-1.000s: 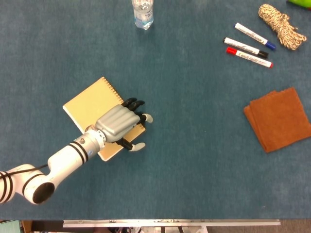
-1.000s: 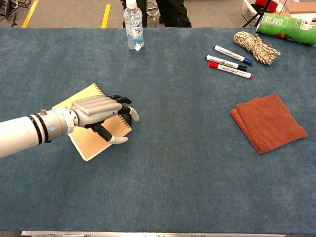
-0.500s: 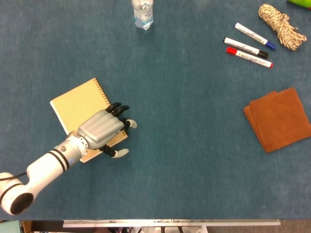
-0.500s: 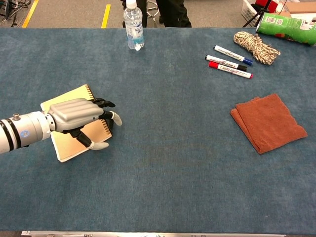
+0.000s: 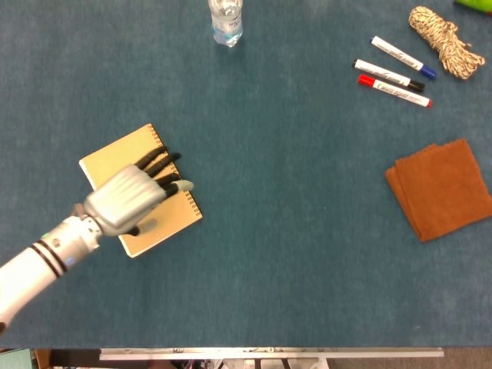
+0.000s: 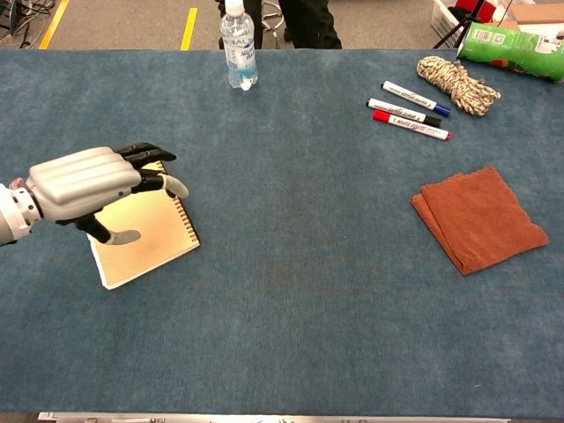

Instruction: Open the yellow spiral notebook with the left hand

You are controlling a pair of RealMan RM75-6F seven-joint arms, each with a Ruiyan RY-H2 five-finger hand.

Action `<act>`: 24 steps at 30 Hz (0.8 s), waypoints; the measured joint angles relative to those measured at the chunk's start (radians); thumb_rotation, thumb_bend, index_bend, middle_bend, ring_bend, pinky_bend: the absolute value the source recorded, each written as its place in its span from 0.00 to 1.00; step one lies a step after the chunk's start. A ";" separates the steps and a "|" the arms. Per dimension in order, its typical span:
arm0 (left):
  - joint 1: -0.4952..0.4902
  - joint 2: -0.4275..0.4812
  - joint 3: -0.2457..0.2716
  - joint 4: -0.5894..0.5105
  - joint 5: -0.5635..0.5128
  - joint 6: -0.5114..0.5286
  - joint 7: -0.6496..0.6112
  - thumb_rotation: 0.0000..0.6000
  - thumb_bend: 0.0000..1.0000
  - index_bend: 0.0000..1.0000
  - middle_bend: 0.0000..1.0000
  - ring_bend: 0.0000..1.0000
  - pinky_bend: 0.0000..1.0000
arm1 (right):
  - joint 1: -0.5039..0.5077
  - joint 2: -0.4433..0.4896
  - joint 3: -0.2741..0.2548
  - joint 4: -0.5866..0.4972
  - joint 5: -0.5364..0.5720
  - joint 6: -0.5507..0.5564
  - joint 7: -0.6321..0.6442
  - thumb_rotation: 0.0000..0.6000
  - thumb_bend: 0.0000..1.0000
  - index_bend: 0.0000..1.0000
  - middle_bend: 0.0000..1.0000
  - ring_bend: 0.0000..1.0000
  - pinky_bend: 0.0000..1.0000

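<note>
My left hand [image 5: 127, 198] hovers over the yellow spiral-bound notebook [image 5: 171, 221], fingers spread and holding nothing; in the chest view it [image 6: 84, 183] looks lifted clear of the cover. The notebook [image 6: 145, 242] lies flat and closed on the blue felt tabletop [image 5: 292, 231] at the left side, with its wire spiral along the edge facing the centre. My right hand shows in neither view.

Risks, as I judge them:
- The cover is thin and flush with the pages. My fingertips [image 5: 157, 161] may slide over it instead of catching the edge, so nothing lifts.
- Nothing pins the notebook. A sideways push at the cover would likely skate the whole book across the felt instead of opening it.
- The free edge is opposite the spiral and partly under my hand in the head view. I could hook the spiral side by mistake, which won't hinge.
- Catching several pages with the cover is possible too.

Other items sit well apart: clear plastic water bottle [image 5: 225, 19], three markers [image 5: 393, 73], rust-orange folded cloth [image 5: 440, 187], coil of rope [image 5: 446, 40]. No collision risk there.
</note>
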 measured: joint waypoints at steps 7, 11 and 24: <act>0.040 -0.006 0.031 0.152 0.071 0.075 -0.053 1.00 0.26 0.19 0.21 0.01 0.00 | 0.002 0.005 -0.003 -0.019 -0.006 -0.001 -0.019 1.00 0.19 0.38 0.30 0.19 0.30; 0.068 -0.040 0.044 0.273 0.114 0.139 -0.094 1.00 0.26 0.19 0.19 0.01 0.00 | 0.004 0.006 -0.003 -0.031 -0.008 -0.003 -0.033 1.00 0.19 0.38 0.30 0.19 0.30; 0.164 -0.240 0.082 0.757 0.227 0.380 -0.355 1.00 0.26 0.12 0.13 0.00 0.00 | 0.006 0.013 -0.004 -0.068 -0.007 -0.004 -0.071 1.00 0.19 0.38 0.30 0.19 0.30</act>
